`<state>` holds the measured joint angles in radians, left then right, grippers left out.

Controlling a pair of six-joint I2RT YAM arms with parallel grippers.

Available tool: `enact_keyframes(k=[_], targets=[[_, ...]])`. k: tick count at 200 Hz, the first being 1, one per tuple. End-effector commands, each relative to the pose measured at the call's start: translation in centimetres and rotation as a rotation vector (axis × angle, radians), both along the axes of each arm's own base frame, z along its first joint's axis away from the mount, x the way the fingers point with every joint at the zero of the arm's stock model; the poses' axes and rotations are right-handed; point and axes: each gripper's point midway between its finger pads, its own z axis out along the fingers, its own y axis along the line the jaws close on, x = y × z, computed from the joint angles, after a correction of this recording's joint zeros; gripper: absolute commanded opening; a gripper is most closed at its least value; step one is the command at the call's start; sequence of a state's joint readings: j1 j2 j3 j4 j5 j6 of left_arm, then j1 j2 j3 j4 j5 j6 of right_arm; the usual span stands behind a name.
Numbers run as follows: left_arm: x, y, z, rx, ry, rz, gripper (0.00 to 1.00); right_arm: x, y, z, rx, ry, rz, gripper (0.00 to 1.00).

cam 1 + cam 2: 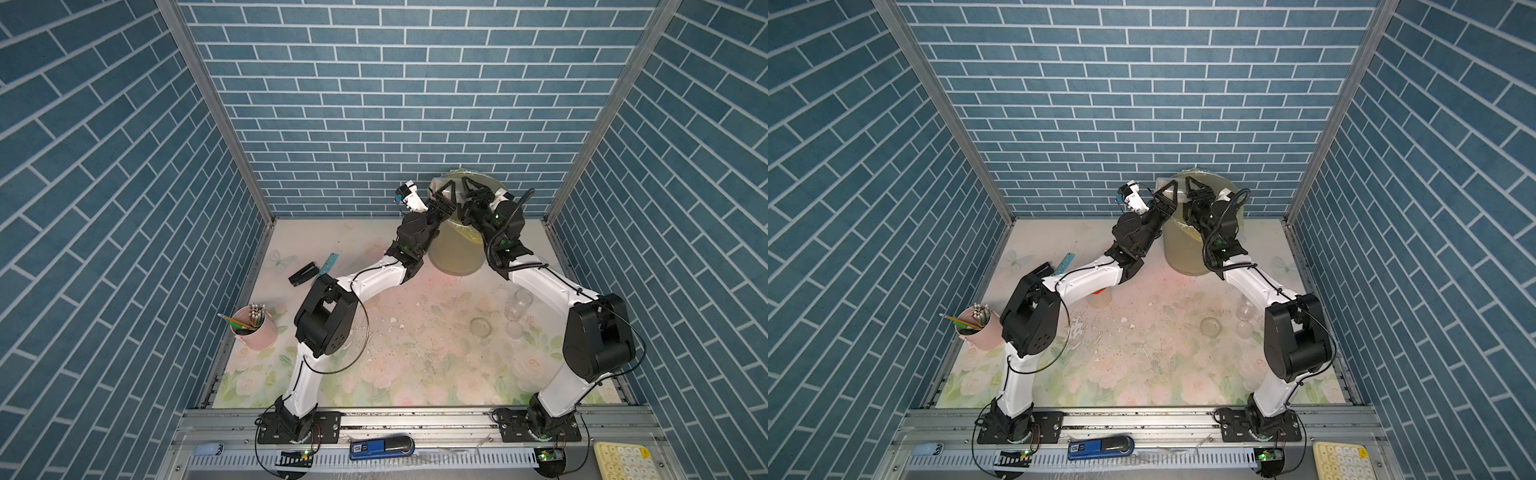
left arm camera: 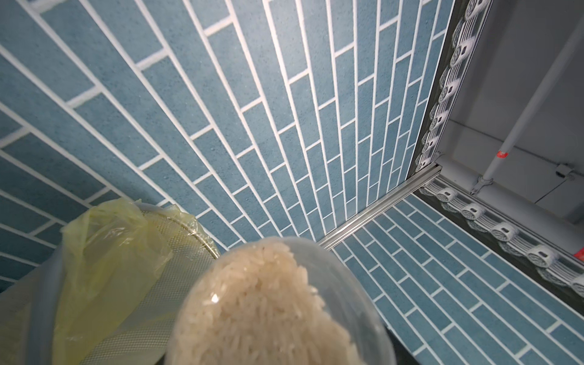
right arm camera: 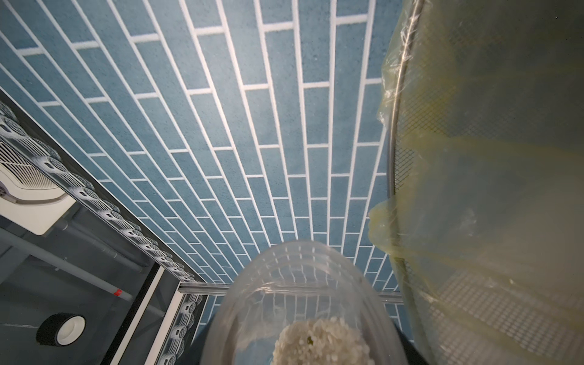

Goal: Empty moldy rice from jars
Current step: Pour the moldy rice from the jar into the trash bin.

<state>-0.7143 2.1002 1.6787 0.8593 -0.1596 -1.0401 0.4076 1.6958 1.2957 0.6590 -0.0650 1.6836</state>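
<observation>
Right pincer passes left a jar [image 2: 363, 300] [image 3: 252, 300] of moldy rice [image 2: 268, 300] at bin [image 1: 453, 253]

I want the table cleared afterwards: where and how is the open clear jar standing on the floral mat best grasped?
Grip the clear jar across its round wall just below the rim, probably from above: it stands upright, lidless, and two lids lie close beside it.

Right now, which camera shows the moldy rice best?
The left wrist view: the moldy rice fills a clear jar close up. The right wrist view shows only a small white clump; both top views are too distant for grains.
</observation>
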Motion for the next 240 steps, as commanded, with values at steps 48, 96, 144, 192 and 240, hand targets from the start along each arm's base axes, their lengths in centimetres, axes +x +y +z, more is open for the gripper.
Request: enact_keyframes(k=[48,96,144,192,240], targets=[[-0.3,-0.7,1.3,0.038,-0.061,-0.006,0.48,-1.7,-0.5,1.8,-0.090,-0.082,-0.015,0.42],[-0.8,-0.1,1.0,0.090,-0.060,0.010,0.43,-2.2,-3.5,0.8,-0.198,-0.006,-0.101,0.82],[-0.9,0.9,0.9,0.112,-0.066,0.051,0.42,-2.6,-5.4,0.0,-0.227,0.037,-0.126,0.99],[-1.1,1.3,1.8,0.145,-0.093,0.077,0.42,-3.3,-7.2,0.3,-0.304,0.045,-0.163,0.99],[-1.6,1.4,2.5,0.229,-0.099,0.079,0.41,-4.1,-7.3,3.3,-0.317,-0.044,-0.165,0.99]])
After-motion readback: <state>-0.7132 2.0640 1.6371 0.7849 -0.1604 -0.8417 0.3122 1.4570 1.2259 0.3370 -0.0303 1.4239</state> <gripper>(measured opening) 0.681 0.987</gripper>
